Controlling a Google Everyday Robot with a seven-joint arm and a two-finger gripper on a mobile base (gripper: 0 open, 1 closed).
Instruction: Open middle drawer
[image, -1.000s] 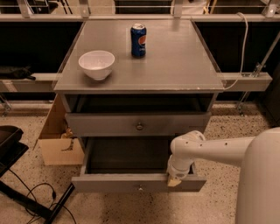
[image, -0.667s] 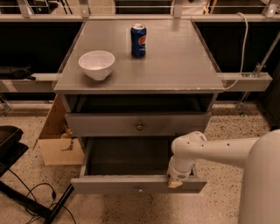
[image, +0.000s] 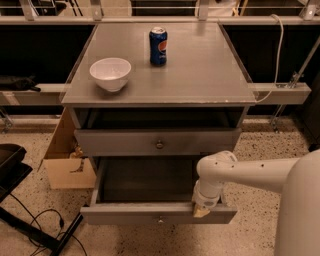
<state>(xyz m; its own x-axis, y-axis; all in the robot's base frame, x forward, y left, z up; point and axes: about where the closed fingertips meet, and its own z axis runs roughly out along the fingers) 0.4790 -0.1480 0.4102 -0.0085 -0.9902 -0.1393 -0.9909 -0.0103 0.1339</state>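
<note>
The middle drawer (image: 125, 214) of the grey cabinet is pulled far out. Its plain grey inside (image: 145, 180) shows, and a small round knob (image: 160, 219) sits at the centre of its front. My gripper (image: 201, 211) hangs from the white arm (image: 250, 172) and rests on the top edge of that front, right of the knob. The grey drawer above (image: 120, 142) has a like knob (image: 159, 145) and stands nearly flush, with a dark gap over it. Anything below the open drawer is hidden.
On the cabinet top (image: 200, 75) stand a white bowl (image: 110, 73) and a blue soda can (image: 158, 46). A cardboard box (image: 67, 170) leans at the cabinet's left. A black stand (image: 12, 160) and cables (image: 40, 225) lie on the speckled floor at left.
The middle drawer's front and my gripper on it have come slightly further out toward the camera. Bowl and can have not moved.
</note>
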